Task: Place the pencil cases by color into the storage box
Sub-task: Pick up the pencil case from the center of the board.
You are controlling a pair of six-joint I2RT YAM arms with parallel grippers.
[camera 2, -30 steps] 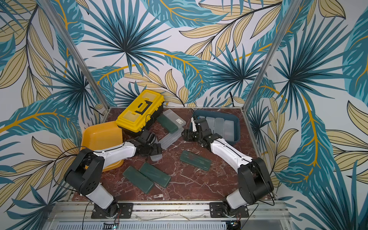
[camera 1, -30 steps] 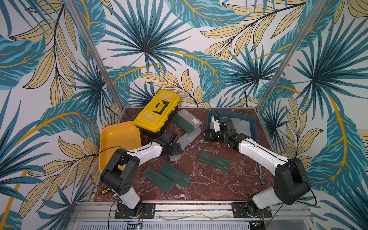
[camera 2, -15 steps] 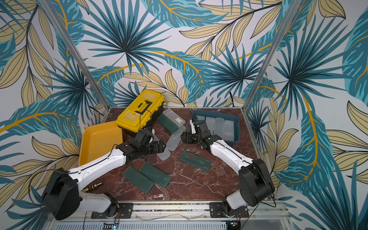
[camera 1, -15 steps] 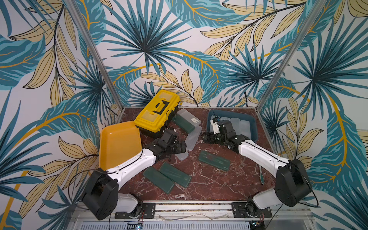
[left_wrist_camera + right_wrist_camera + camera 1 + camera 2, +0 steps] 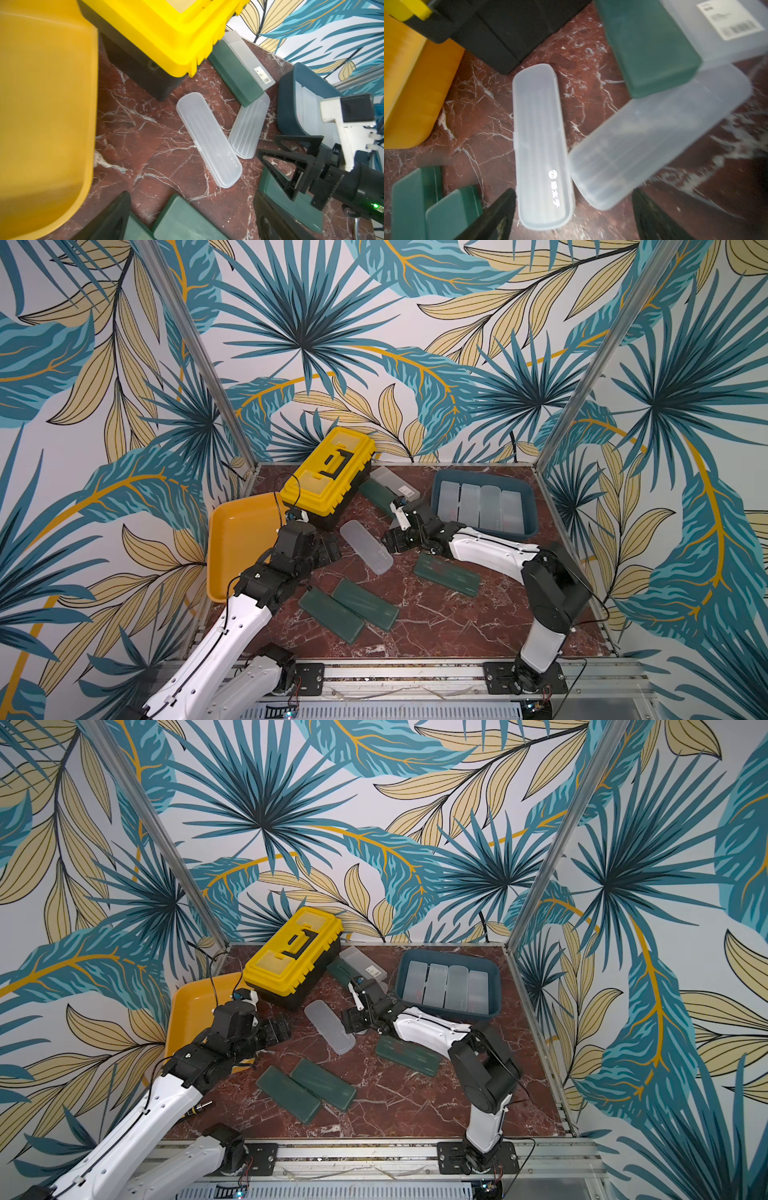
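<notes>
- Find one loose frosted case [image 5: 365, 546] flat on the worktop [image 5: 436, 626], centre frame in both top views; second frosted case [image 5: 249, 126] just beside its end, overlapped by a green case [image 5: 234, 74].
- Note four more frosted ones [image 5: 480, 508] in the blue box [image 5: 528, 493], upper right; green pair [image 5: 349, 608] at lower centre.
- Expect light, stiff, slick plastic; probably best pinched across the narrow width near mid-length, as an end grip may tip it.
- Left jaws: spread wide, empty, just left of the loose case.
- Right jaws: spread apart, gripping nothing, poised just right of its printed end.
- Read there, in the right wrist view: white round logo plus three characters, too blurred to make out; barcode label [image 5: 729, 20] on a clear case [image 5: 395, 483] right of the toolbox [image 5: 328, 472], print too small.
</notes>
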